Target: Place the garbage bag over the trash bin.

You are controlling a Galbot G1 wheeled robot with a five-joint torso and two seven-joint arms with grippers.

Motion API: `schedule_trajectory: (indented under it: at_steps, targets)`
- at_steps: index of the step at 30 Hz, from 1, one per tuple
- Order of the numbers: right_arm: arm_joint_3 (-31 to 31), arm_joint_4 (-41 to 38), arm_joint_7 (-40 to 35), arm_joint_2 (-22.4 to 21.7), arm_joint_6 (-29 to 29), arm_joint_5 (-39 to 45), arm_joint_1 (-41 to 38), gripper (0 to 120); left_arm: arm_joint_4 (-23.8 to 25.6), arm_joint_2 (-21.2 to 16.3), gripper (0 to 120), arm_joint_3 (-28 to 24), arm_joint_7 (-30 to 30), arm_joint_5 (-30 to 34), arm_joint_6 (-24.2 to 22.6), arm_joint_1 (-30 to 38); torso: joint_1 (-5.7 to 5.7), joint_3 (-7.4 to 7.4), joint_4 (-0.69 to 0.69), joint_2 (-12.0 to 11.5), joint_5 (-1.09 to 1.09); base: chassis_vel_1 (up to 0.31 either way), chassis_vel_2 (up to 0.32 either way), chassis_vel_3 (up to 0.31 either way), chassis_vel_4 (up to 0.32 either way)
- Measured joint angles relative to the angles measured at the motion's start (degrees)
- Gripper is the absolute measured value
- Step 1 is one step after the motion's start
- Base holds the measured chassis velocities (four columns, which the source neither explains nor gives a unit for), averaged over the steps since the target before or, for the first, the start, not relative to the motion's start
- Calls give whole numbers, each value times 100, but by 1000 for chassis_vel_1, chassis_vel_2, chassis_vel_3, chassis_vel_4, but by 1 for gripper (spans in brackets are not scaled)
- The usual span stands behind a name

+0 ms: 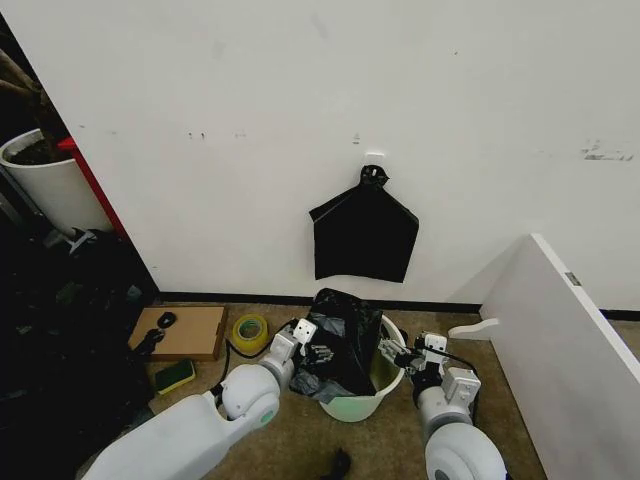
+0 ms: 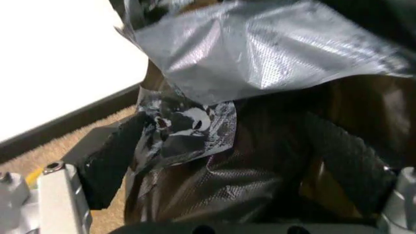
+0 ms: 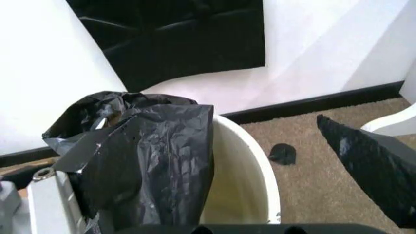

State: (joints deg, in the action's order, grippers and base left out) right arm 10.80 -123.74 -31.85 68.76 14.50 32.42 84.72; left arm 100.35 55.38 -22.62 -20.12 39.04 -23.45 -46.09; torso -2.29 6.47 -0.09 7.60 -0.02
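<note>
The trash bin is a round white bucket on the carpet close in front of me. The garbage bag, black and crinkled, is heaped over the bin's left half and rises above the rim. My left gripper is at the bag's left side. In the left wrist view its fingers stand wide apart, open, with bag film between and over them. My right gripper is at the bin's right rim, open. One of its fingers lies in front of the bag, beside the bin's rim.
A flat black bag bundle hangs on the wall behind the bin. A white panel slants along the right. On the floor to the left lie a yellow tape roll, a brown board and a sponge. A white plant pot stands far left.
</note>
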Motion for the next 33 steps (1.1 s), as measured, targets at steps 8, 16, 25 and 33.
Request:
schedule_trajectory:
  at_steps: [8, 16, 25, 33]
  targets:
    - [11, -3, -7, 1, 0, 10, 6, 100, -382, 274, 94, -52, -32, 218, -41, 141, 0, 0, 0, 0, 0, 0, 0, 0, 0]
    - [6, -3, -17, -8, 1, 15, 2, 100, -520, 470, 84, -57, -178, 720, -322, 280, 0, 0, 0, 0, 0, 0, 0, 0, 0]
    - [1, -11, -20, -18, 3, 15, 17, 100, -592, 562, 49, -63, -415, 1082, -949, 476, 0, 0, 0, 0, 0, 0, 0, 0, 0]
    - [-19, -12, -21, -30, 5, 15, 5, 100, -746, 651, 22, -49, -572, 1305, -1169, 565, 0, 0, 0, 0, 0, 0, 0, 0, 0]
